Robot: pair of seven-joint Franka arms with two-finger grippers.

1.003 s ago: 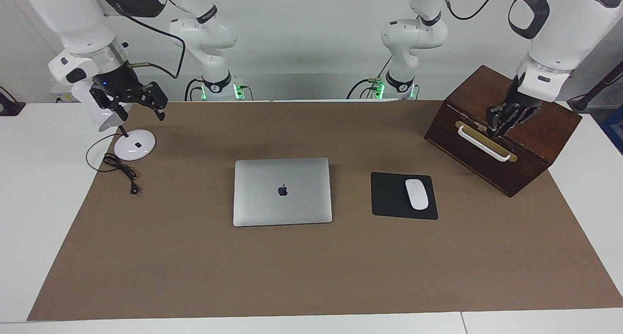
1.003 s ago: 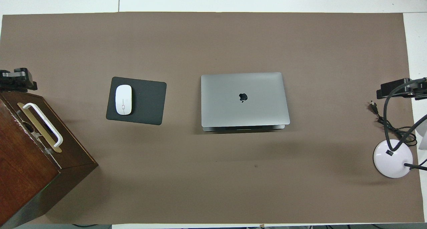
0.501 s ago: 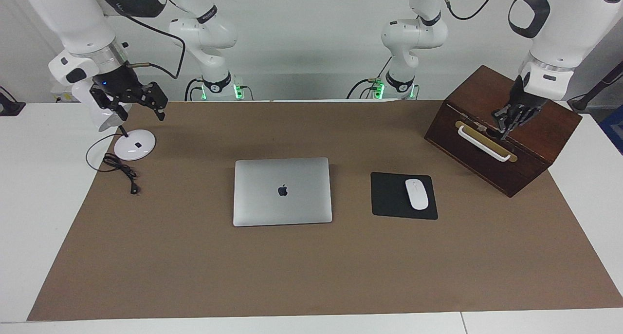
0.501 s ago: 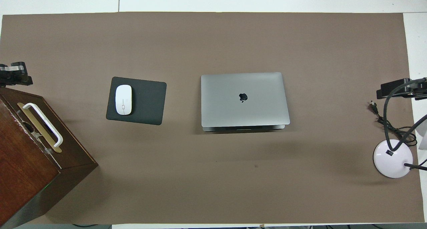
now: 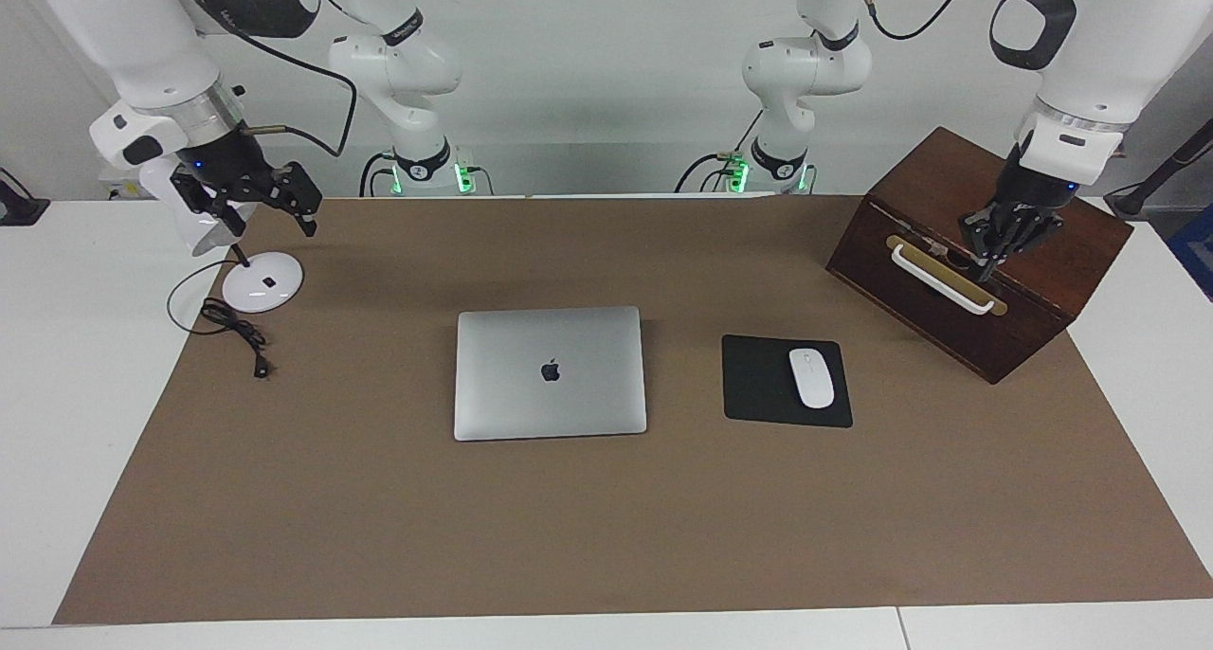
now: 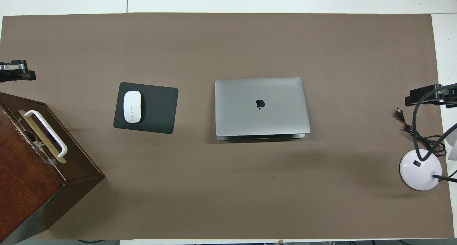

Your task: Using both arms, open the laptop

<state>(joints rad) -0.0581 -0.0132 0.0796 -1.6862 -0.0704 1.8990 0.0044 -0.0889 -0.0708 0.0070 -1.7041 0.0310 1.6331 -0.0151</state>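
Centrally, on the brown mat: one laptop, silver-grey, lid shut and flat, logo in the middle of the lid; untouched by either arm.

Beside it, toward the left arm's end of the table: one black mouse pad, bearing one white mouse.

Nearer to the robots than the mouse pad, at the left arm's end: one dark wooden box, set at an angle, with a white handle on a brass plate.

Left gripper: raised over the wooden box, fingers pointing down close to the handle; whether they are parted or closed cannot be told, and it holds nothing that can be seen.

At the right arm's end: one white desk lamp base with a black cord trailing on the mat.

Right gripper: in the air over the mat, beyond the lamp base, fingers spread apart, empty.

Both grippers are well apart from the laptop.
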